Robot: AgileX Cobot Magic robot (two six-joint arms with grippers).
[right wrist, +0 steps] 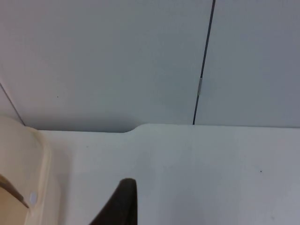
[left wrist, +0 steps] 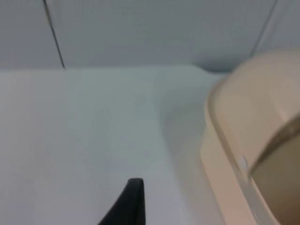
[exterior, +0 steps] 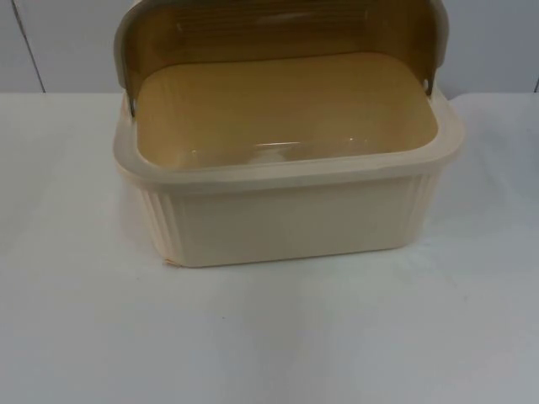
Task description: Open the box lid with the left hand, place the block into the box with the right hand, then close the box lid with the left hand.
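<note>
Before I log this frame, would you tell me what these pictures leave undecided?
- Lid: its upper part is cut off by the top view's edge.
- Box: the near part of its floor is hidden behind the front rim in the top view; no block is visible.
- Left gripper and right gripper: one dark fingertip each in its wrist view, so open or shut is undecidable.

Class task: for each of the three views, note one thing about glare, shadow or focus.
Top view: a pale glare patch on the box floor, soft shadow on the table in front. Left wrist view: the box rim and the fingertip look soft. Right wrist view: a dim shadow band along the partition wall foot.
</note>
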